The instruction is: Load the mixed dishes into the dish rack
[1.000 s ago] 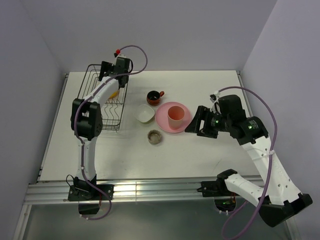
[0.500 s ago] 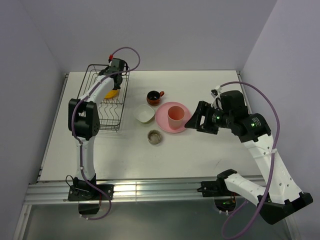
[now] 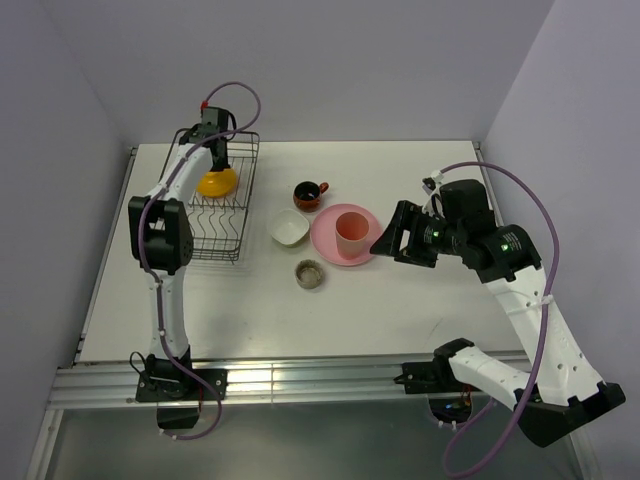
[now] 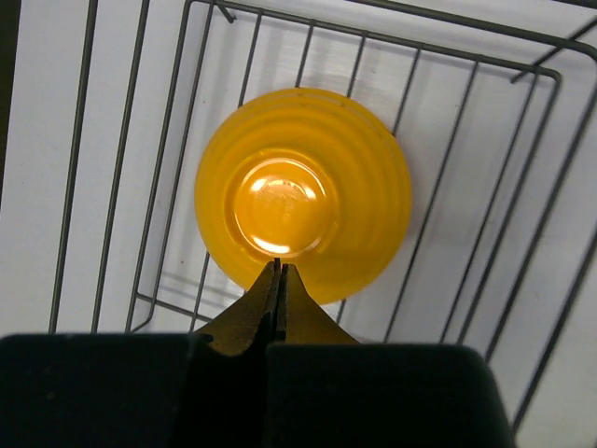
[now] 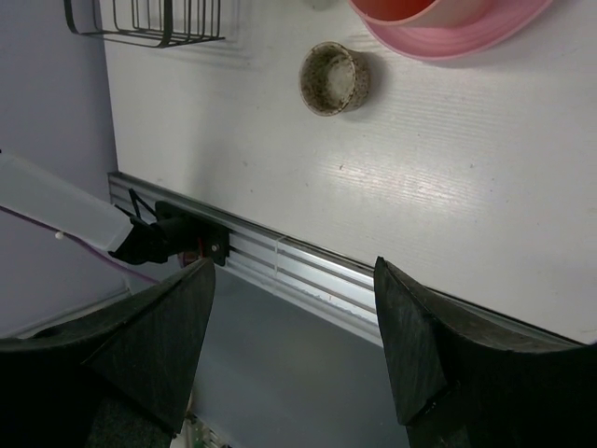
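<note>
1. Bowl (image 4: pixel 303 196) status: the orange one sits in the far end of the rack (image 3: pixel 222 228). The left claw (image 4: pixel 278 271) is right at its far edge, tips pressed together, nothing between them that I can see.
2. Right claw (image 5: pixel 291 271) hangs spread wide over the counter (image 3: pixel 400 310), just beside the pink plate (image 3: pixel 328 240), holding nothing.
3. The cup (image 3: pixel 350 232) stands on that plate. The mug (image 3: pixel 308 195), white bowl (image 3: pixel 290 229) and little grey dish (image 3: pixel 310 272) sit on the counter nearby.
4. Risk imo: go for the plate first and the cup tips or slides off. The left tips also look close enough to nudge the orange bowl when lifting away.
</note>
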Controlling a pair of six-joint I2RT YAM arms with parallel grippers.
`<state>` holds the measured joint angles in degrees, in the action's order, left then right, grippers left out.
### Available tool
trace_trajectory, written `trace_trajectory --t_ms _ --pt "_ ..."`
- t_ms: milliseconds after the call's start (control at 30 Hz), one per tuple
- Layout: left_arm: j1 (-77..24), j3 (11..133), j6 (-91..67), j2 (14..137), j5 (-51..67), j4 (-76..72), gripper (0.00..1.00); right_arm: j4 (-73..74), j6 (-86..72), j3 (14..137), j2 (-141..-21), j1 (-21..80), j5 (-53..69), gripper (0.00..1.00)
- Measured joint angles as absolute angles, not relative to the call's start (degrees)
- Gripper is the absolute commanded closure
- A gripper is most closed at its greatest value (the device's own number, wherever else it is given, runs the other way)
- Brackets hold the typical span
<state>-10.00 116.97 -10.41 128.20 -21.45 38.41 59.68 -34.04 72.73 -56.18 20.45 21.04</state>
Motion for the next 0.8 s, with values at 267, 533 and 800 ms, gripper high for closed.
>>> trace_trajectory --t_ms 267,533,800 --pt "-8.5 116.5 -10.4 130.6 -19.9 37.1 1.00 59.7 -34.9 72.7 -56.2 20.4 20.6 0.24" --pt "-8.8 113.6 -11.5 129.0 -19.9 35.0 1.00 59.6 -35.7 72.7 -56.2 20.4 20.6 0.24" --pt "-8.1 114.9 -11.4 129.8 -20.5 35.1 1.00 59.7 -36.0 72.7 -56.2 20.4 20.6 0.24"
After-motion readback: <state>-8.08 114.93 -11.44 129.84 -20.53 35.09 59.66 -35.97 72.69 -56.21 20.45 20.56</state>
